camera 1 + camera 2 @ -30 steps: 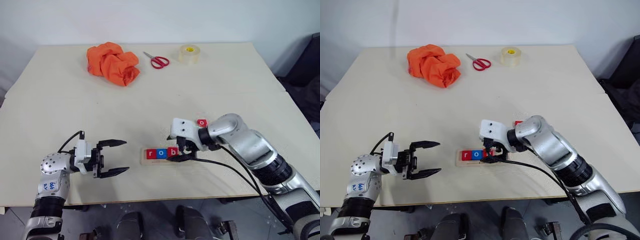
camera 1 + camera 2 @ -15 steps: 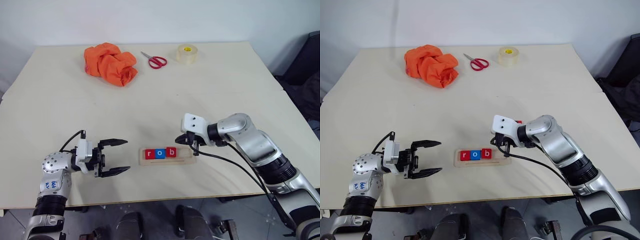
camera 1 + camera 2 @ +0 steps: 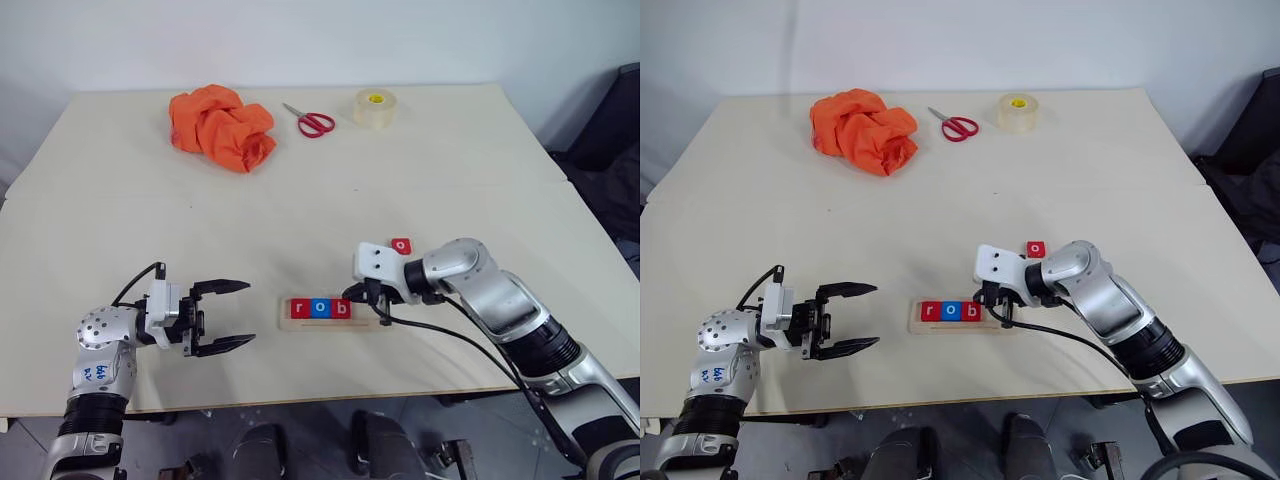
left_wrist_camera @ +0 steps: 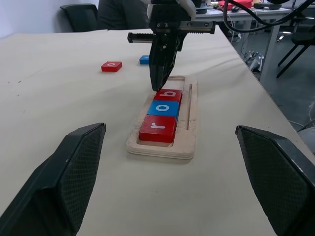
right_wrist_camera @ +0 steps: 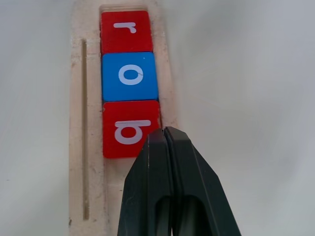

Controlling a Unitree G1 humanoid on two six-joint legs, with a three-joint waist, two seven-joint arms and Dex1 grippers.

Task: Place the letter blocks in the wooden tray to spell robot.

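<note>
R gripper (image 5: pixel 165 132) pinched together, empty, tip at the red b tile (image 5: pixel 130 129) in the wooden tray (image 3: pixel 367 316) — a shove could jumble r-o-b. L gripper (image 3: pixel 228 316) apart, idle nr the worktop's front edge.

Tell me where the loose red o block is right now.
The loose red o block lies flat on the table, just beyond the right pincer, apart from the wooden tray.

Head views look down over the table (image 3: pixel 420 180); both wrist views closely share the wooden tray (image 4: pixel 189 123).
</note>
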